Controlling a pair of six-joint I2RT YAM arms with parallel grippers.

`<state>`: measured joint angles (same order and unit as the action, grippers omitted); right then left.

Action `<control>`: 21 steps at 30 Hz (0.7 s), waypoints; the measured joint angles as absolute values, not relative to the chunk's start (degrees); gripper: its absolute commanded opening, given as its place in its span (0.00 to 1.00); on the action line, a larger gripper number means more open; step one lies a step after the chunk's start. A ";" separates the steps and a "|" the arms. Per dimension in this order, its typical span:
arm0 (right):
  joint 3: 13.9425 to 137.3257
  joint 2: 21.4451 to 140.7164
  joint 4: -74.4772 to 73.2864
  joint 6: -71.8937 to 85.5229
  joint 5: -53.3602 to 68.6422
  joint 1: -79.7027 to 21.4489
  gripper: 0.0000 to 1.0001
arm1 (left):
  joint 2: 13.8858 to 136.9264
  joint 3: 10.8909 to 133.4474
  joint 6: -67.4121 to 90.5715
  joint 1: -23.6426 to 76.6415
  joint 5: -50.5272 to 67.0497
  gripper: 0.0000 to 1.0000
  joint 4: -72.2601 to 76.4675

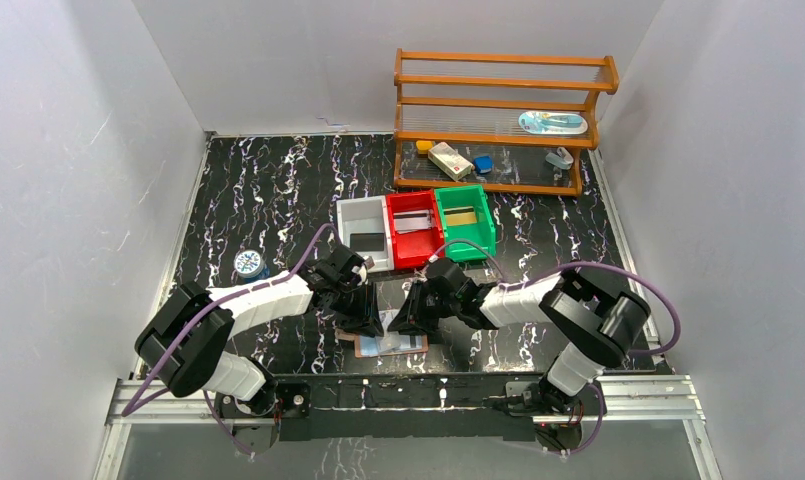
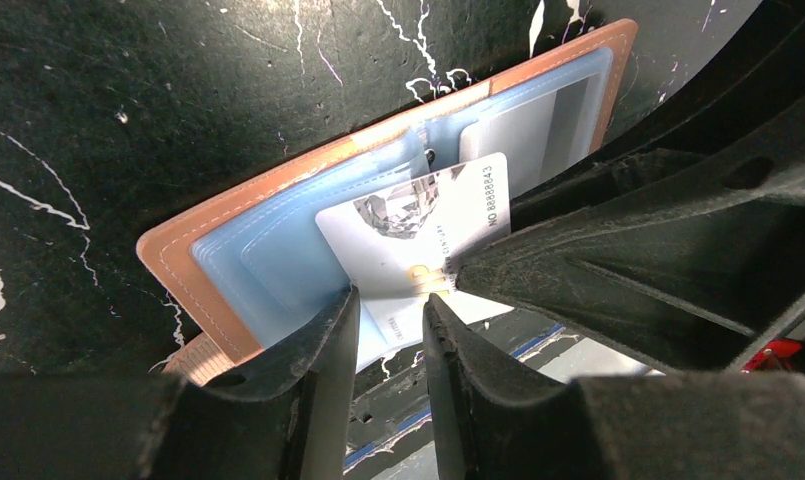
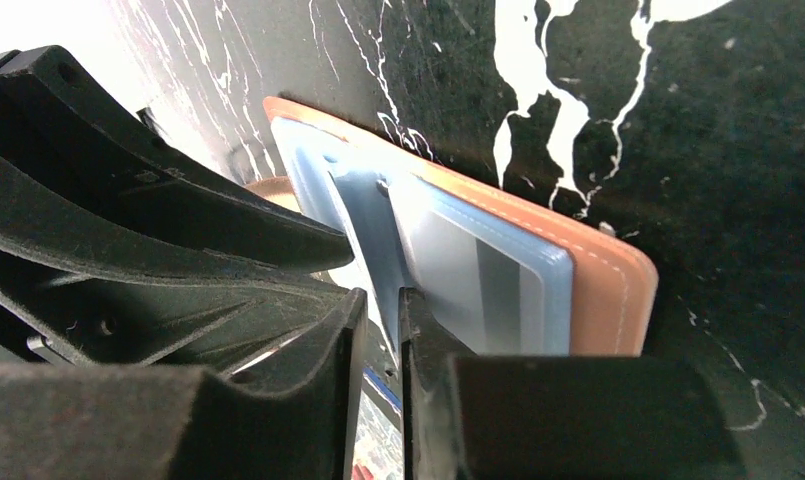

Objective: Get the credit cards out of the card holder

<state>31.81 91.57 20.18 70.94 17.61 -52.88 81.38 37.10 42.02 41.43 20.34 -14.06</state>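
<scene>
1. The card holder [image 1: 390, 345] lies open and flat on the black marbled worktop [image 1: 258, 190], blue lining up. It sits by the near edge, between the two arms.
2. Left fingers [image 2: 328, 350]: we see them slightly apart with a narrow gap and nothing clamped between them.
3. They sit over the near edge of a whitish credit card [image 2: 408, 225]. That card is fully out of the blue pocket, skewed to the holder.
4. We can't tell whether the left tips actually touch that card.
5. Right fingers [image 3: 423, 340]: only a thin slit shows between them. They are down at the holder's blue middle flap, and the whitish card's edge runs into the slit.
6. We cannot tell if the right pair is pinching that card or has let go.
7. In the left wrist view, one right tip meets the skewed card's edge by its gold chip.
8. A second card [image 3: 468, 275], grey with a stripe, sits fully inside the clear pocket on the other half.
9. Both pairs are nearly tip to tip over the holder.
</scene>
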 measured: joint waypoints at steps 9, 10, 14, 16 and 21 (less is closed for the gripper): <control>31.77 90.94 20.78 70.67 17.50 -52.75 0.09 | 81.03 36.77 42.00 41.43 20.16 0.28 -13.85; 31.46 90.26 20.99 70.50 17.52 -52.60 0.08 | 80.95 36.73 42.00 41.45 20.03 0.28 -13.89; 29.04 87.85 21.63 70.41 17.76 -51.51 0.08 | 79.92 36.10 41.80 41.54 19.35 0.28 -13.98; 28.23 87.48 21.85 70.43 18.06 -51.03 0.08 | 79.53 35.97 41.71 41.63 18.94 0.28 -14.28; 27.64 86.32 22.15 70.37 18.35 -50.68 0.09 | 79.40 35.97 41.56 41.76 18.57 0.32 -14.37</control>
<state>27.64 86.32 22.15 70.37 18.35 -50.68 79.40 35.97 41.56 41.76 18.57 -14.37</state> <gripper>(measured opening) 0.089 0.284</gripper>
